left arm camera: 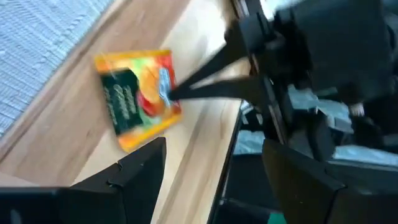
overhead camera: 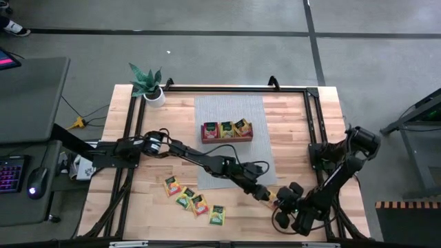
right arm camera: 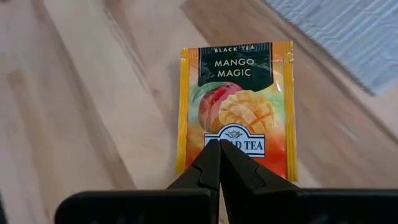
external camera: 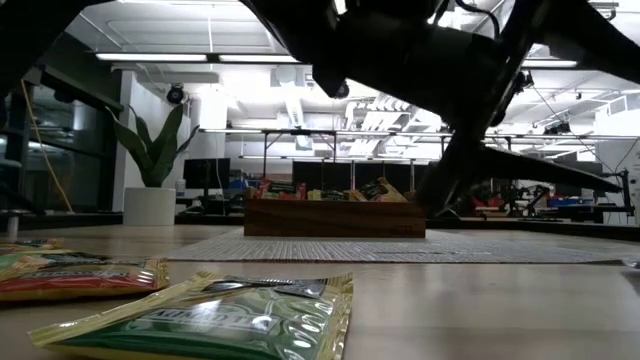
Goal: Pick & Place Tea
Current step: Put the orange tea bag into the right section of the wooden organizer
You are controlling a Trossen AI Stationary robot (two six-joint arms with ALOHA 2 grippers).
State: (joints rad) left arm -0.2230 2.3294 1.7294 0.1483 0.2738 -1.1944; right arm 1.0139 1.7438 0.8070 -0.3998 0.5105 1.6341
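A yellow-orange mango tea packet (right arm camera: 236, 93) lies flat on the wood near the table's front right (overhead camera: 273, 196). My right gripper (right arm camera: 219, 144) is shut, its tips on the packet's face. My left gripper (left arm camera: 211, 180) reaches across from the left (overhead camera: 264, 193). It stands open just short of the packet (left arm camera: 138, 96), with nothing between its fingers. Several more tea packets (overhead camera: 194, 201) lie loose at the front, left of centre. The brown wooden tray (overhead camera: 227, 131) on the grey mat holds three more. My right gripper sets its shut fingertips (right arm camera: 211, 155) on the packet's printed face at the brand label (right arm camera: 250, 147), close to one edge. The fingers slant down from the table's near right side. The packet lies flat on the table under them and is not pinched.
A potted plant (overhead camera: 150, 86) stands at the far left corner. Black frame rails (overhead camera: 313, 124) run along the table's sides and back. The grey mat (overhead camera: 231, 165) covers the middle. In the low view, packets (external camera: 215, 320) lie close before the camera, the tray (external camera: 335, 216) behind them.
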